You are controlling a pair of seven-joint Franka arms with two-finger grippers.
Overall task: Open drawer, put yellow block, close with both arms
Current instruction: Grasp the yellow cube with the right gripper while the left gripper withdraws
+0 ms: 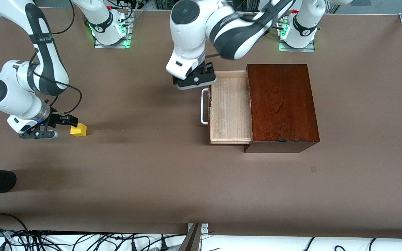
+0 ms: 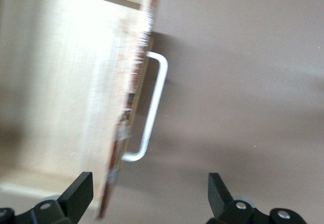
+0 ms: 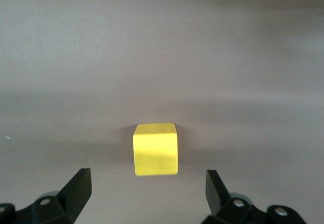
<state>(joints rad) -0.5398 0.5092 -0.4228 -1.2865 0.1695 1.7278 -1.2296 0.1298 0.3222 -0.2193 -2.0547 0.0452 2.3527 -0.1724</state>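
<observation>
The drawer (image 1: 230, 108) is pulled out of the box (image 1: 282, 106), and its pale tray is empty. Its handle (image 1: 204, 106) faces the right arm's end of the table. The block (image 1: 78, 130) sits on the table (image 1: 187, 181), well apart from the drawer, at roughly 9 o'clock from the handle in the front view and slightly nearer the front camera.

Right gripper (image 1: 59, 126): low over the table just beside the block, fingers spread wide and holding nothing. In the front view the block lies at 3 o'clock from it, close ahead of the fingertips. The right wrist view shows the block (image 3: 155, 155) centred in the gap between the two fingers (image 3: 77, 191), not yet between them, with one flat face square to the camera. The block is a cube, so it has no long axis to align with; a straight advance along the current heading should bring the pads onto two opposite faces.

Left gripper (image 1: 201, 75): over the drawer's corner farthest from the front camera, near the handle's end, fingers spread and empty. This arm is moving.

The right arm is much the nearer to the block, so the pick falls to it. Carry direction afterwards: toward 3 o'clock, to the open tray.
</observation>
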